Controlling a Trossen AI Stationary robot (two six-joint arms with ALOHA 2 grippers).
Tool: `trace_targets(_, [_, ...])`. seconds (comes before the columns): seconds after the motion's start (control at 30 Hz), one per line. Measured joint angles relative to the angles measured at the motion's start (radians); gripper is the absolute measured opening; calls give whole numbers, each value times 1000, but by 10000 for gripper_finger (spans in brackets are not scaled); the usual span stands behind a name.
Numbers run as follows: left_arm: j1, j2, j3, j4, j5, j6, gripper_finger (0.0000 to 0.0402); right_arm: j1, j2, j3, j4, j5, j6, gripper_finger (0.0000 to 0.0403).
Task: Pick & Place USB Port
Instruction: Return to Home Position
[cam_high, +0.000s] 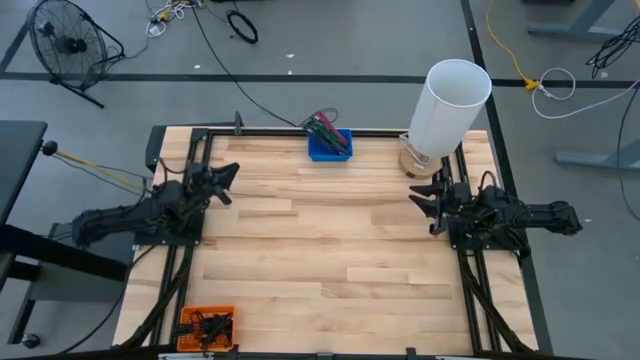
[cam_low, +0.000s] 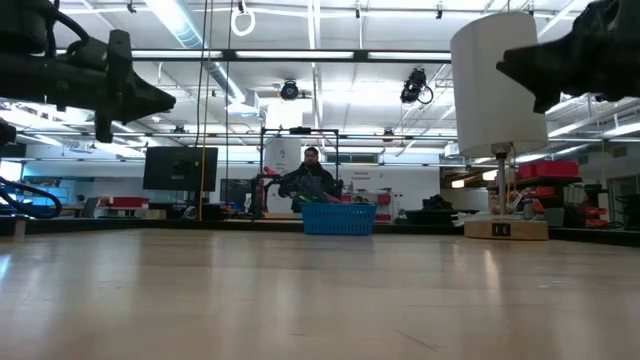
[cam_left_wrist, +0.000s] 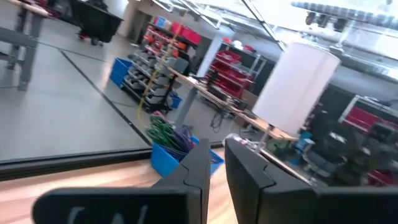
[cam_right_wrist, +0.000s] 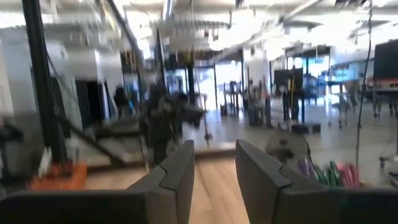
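Inside the orange basket (cam_high: 188, 314), black cables (cam_high: 210, 327) lie tangled, axis unclear.

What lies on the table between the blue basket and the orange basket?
Nothing. In the high view, only the bare wooden table runs from the blue basket to the orange basket.

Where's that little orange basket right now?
In the high view the orange basket sits at the table's bottom-left corner, on the robot's left side, with dark cables inside, far from the blue bin at the top edge.
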Motion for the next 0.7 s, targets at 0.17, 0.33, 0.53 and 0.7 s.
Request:
trace_targets(0.17, [65,0,0,0,0,0,53,0,1,0,-206,-4,57,116])
trace_targets(0.33, [80,0,0,1,-3,0,53,-1,16,1,-207,-80,76,116])
trace_targets(0.53, [32,0,0,1,-3,0,53,-26,37,1,-211,-86,28,116])
trace_targets(0.7, [67,0,-1,1,-1,0,53,-44,43,1,-209,-85,-25,116])
